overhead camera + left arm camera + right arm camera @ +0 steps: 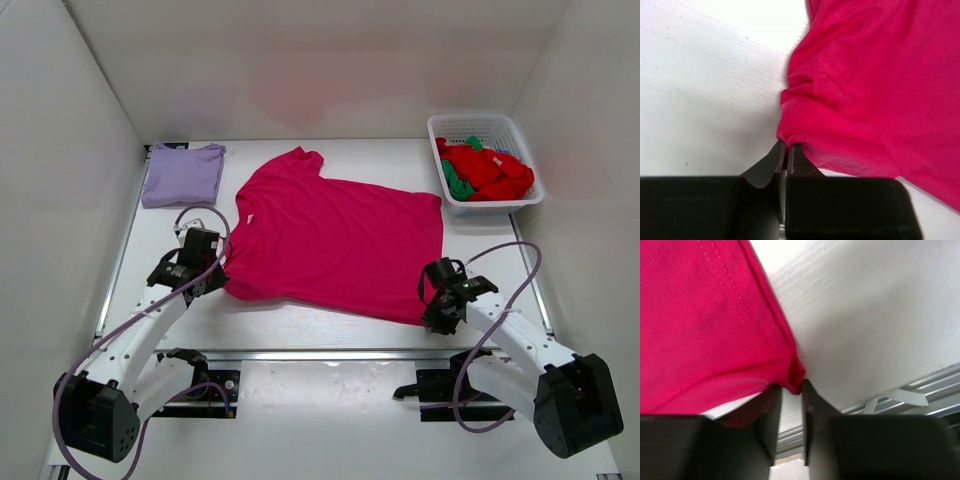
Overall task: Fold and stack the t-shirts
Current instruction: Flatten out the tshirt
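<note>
1. Magenta t-shirt is spread flat mid-table, collar to the left.
2. Left gripper: jaws almost together, pinching the shirt's bunched near-left corner.
3. Right gripper: narrow gap, clamped on the near-right hem corner.
4. Lavender t-shirt lies folded at the far-left corner, apart from the magenta one.
5. Red cloth and green cloth are heaped in the white basket, far right.

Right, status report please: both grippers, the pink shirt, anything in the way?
Left gripper shut on magenta shirt, near-left edge. Right gripper shut on its near-right corner. Shirt spread flat, unfolded. Nothing on it; lavender shirt folded far left.
</note>
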`<act>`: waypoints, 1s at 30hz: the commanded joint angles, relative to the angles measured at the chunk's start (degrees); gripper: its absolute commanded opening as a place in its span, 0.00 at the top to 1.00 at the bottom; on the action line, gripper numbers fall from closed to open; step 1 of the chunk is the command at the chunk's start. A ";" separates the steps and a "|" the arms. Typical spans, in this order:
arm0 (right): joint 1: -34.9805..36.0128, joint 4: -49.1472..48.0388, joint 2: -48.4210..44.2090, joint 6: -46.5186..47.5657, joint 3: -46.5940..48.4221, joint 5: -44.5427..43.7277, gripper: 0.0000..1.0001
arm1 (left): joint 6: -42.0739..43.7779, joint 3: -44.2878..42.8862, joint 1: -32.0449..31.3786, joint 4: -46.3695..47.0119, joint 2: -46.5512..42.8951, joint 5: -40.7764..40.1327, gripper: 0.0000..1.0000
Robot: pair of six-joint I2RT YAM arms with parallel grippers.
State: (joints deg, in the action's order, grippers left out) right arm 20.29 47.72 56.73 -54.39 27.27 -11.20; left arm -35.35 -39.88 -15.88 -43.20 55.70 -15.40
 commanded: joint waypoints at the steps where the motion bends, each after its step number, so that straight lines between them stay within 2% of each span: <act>1: -2.36 -2.63 -0.39 0.68 -1.25 -2.86 0.86 | 0.37 0.15 0.06 0.92 -1.04 0.37 1.00; 3: -2.71 -2.99 -0.21 0.86 -1.26 -2.86 1.00 | 0.37 0.15 0.06 0.93 -1.12 0.10 1.00; 6: -1.49 -1.68 -0.91 1.13 -0.12 -2.07 1.00 | 0.90 -0.29 0.41 0.57 -1.04 -0.24 1.00; 11: 2.11 6.57 -1.45 5.59 12.34 -2.69 1.00 | 1.34 -2.65 0.41 0.48 0.01 -1.03 1.00; 17: -1.56 8.96 -2.06 14.56 25.09 1.79 1.00 | 3.01 -10.29 0.58 1.62 1.78 -3.58 1.00; 23: -6.83 8.00 -3.12 23.61 38.01 5.30 1.00 | 6.43 -23.21 6.47 6.46 2.13 -2.80 1.00; 25: -10.09 7.74 -2.42 26.87 42.59 8.30 1.00 | 7.75 -31.36 9.10 7.34 3.96 -2.71 1.00; 26: -11.84 7.65 -1.80 28.88 45.04 10.65 1.00 | 8.45 -33.92 9.37 7.69 4.93 -3.32 1.00; 28: -14.49 7.38 -0.22 30.83 49.45 15.94 1.00 | 9.51 -44.36 9.29 6.30 9.23 -3.59 1.00; 30: -16.07 8.52 2.93 31.63 57.85 19.89 1.00 | 8.99 -51.57 9.46 5.85 11.61 -2.97 1.00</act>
State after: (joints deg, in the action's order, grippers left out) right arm 6.13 56.45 56.90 -28.01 76.66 1.65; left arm -28.32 -82.15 -7.07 -38.81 65.10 -17.19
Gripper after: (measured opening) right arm 0.017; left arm 0.099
